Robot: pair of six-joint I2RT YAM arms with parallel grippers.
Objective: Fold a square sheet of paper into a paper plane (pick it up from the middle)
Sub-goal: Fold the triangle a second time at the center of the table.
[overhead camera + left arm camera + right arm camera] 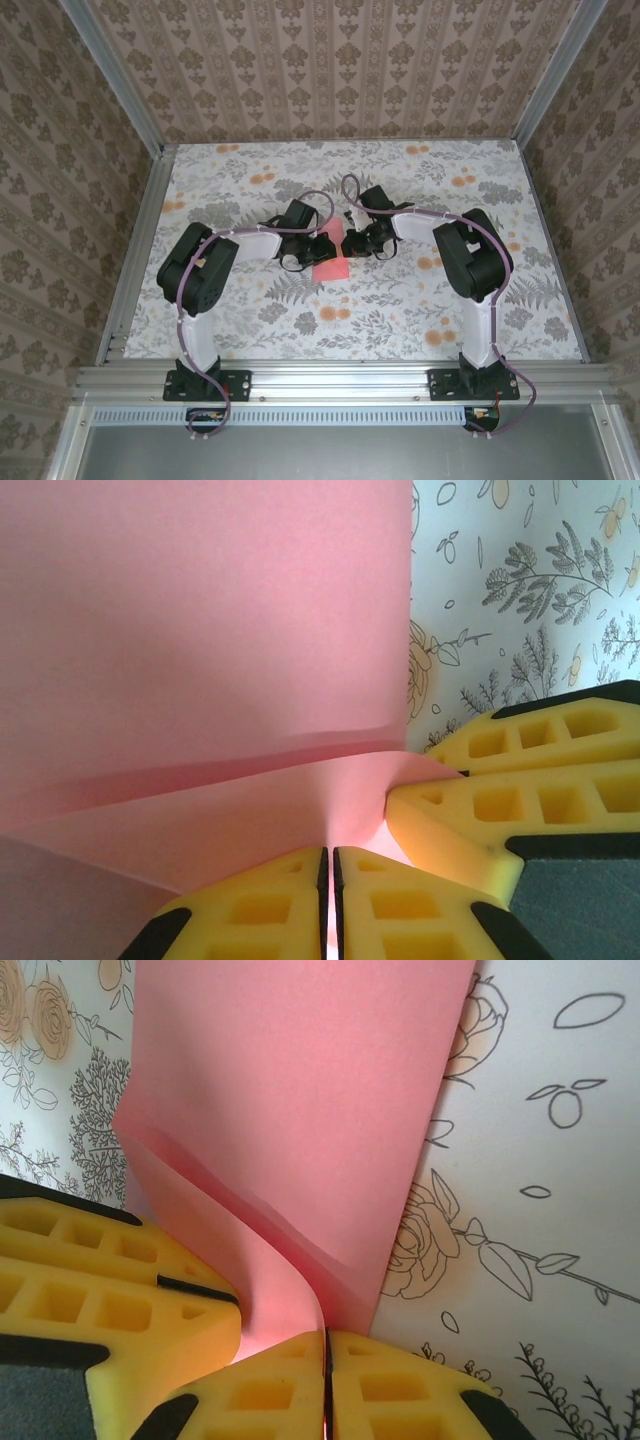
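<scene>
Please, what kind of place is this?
Probably a lab test cell, not a home: an aluminium frame edges the table, wallpaper panels stand on three sides, and the left arm and right arm, bolted to the near rail, hold pink paper.

beige damask wallpaper [340,70] on the back wall at 12 o'clock, same stuff at 9 and 3, white tabletop [400,320] with grey leaves and orange flowers, aluminium rail [340,378] along 6 o'clock, grey panel [330,455] just below it, soft even light

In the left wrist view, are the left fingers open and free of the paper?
No, the left gripper pinches the square sheet of paper between its shut fingers.
</scene>
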